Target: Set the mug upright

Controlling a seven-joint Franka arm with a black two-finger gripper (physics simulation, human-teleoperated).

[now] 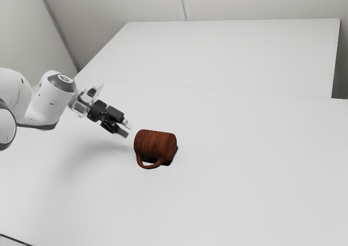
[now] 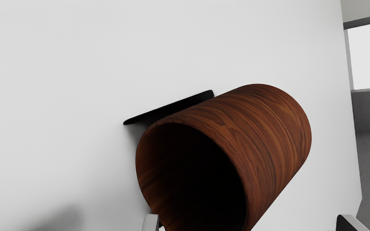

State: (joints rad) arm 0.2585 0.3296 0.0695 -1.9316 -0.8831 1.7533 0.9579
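Tool [image 1: 127,129] released, jaws wide apart, wood-grained mug [image 1: 155,144] on its side, white table [image 1: 244,186]

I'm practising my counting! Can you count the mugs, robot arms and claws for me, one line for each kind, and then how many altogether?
Mug: 1
Arm: 1
Claw: 1
Total: 3

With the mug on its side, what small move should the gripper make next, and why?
I'd probably ease the open gripper slightly closer to the mug, before closing. The mug lies on the table with its mouth toward the gripper, and the exterior view shows a gap between them.
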